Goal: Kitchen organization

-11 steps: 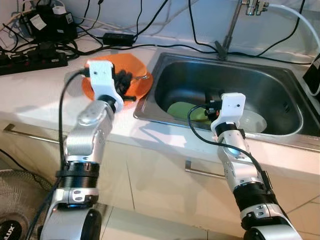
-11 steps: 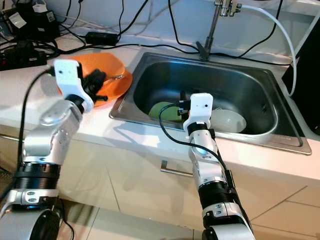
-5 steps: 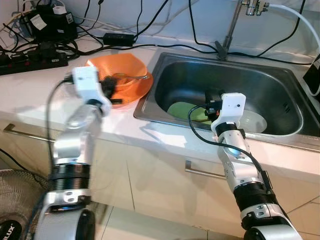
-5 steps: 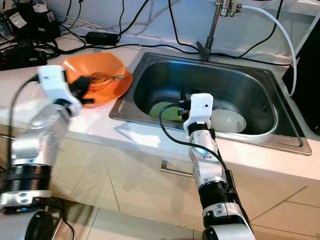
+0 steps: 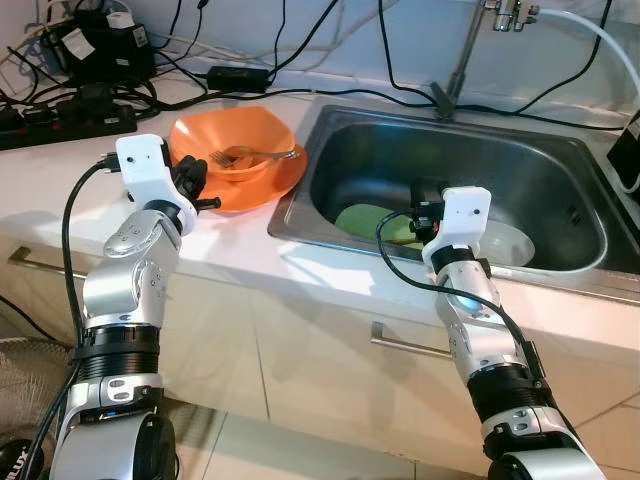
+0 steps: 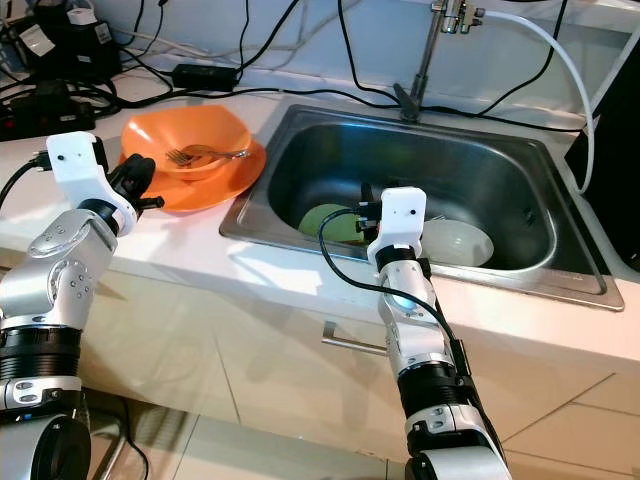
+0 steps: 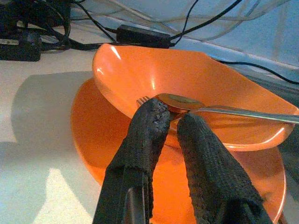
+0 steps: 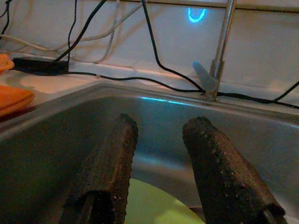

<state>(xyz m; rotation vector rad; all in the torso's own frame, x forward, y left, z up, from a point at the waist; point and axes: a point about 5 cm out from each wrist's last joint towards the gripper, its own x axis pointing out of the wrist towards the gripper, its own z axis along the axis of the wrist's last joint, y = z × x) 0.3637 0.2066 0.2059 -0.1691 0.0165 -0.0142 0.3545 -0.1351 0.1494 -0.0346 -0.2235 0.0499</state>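
An orange bowl [image 5: 240,145] sits on an orange plate [image 5: 268,186] on the white counter, left of the sink. A metal fork [image 7: 224,111] lies in the bowl. My left gripper [image 5: 200,188] hovers at the plate's left edge, pointing at the bowl, with its fingers [image 7: 145,135] slightly apart and nothing between them. Inside the steel sink [image 5: 300,222] lie a green plate [image 5: 365,218] and a white bowl [image 5: 512,242]. My right gripper [image 8: 159,128] hangs open over the green plate, holding nothing.
Power strips, adapters and tangled cables [image 5: 75,95] crowd the back left of the counter. A tap [image 5: 462,55] stands behind the sink, and a black object [image 5: 628,150] is at the right edge. Cabinet handles [image 5: 405,345] run below the counter front.
My left gripper has drawn back from above the orange plate, leftward and toward the counter's front. The fork stays in the bowl. The right arm has not moved.
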